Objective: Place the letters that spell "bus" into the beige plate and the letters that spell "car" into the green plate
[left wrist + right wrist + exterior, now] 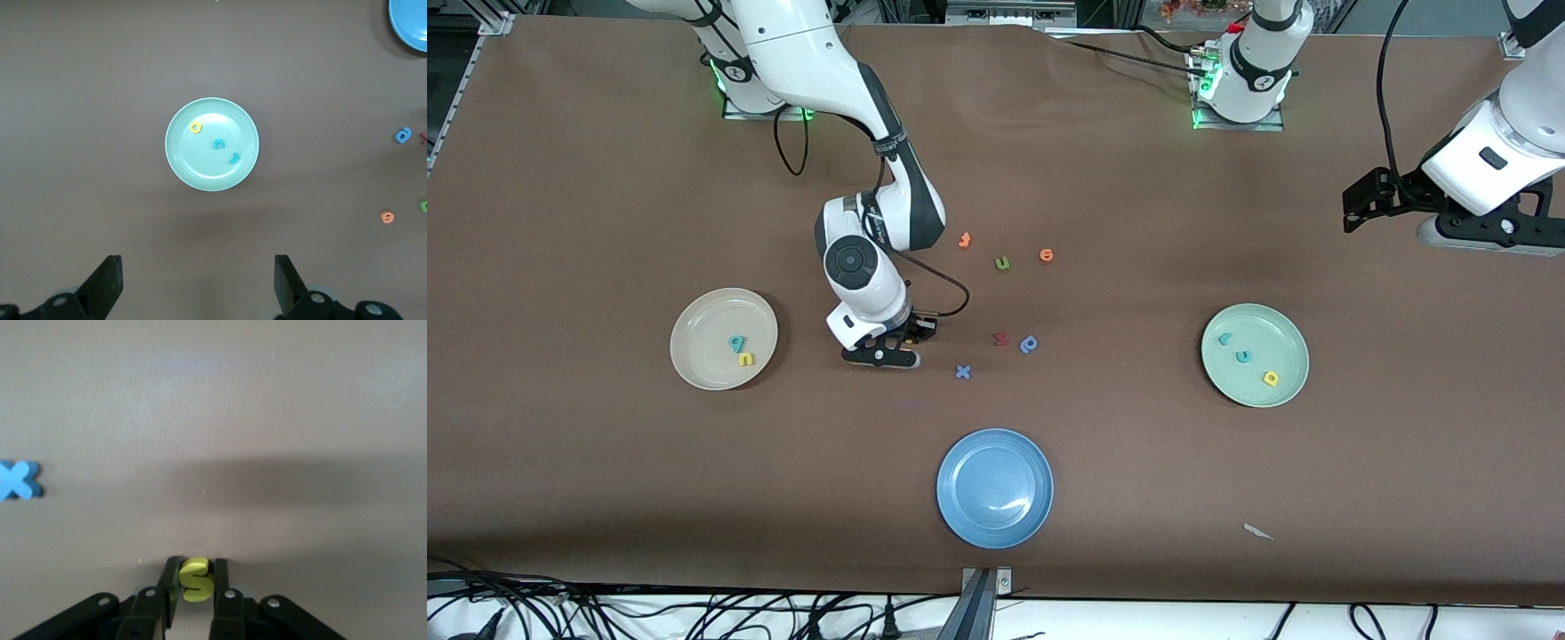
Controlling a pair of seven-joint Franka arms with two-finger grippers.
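Note:
My right gripper (889, 347) is down at the table between the beige plate (703, 320) and the loose letters. It is shut on the yellow "s" (197, 579), which lies flat between its fingers. The beige plate holds the teal "b" (736, 342) and the yellow "u" (745, 359). The green plate (1272, 333) holds the teal "r" (1224, 339), the teal "c" (1243, 356) and the yellow "a" (1271, 378). My left gripper (198, 287) hangs high and open over the table beside the green plate (200, 170), with nothing in it.
An empty blue plate (994, 487) lies nearest the front camera. Loose letters sit mid-table: an orange one (964, 240), a green "u" (1002, 263), an orange round one (1047, 256), a red one (1000, 339), a blue "p"-like one (1029, 344) and a blue "x" (962, 372).

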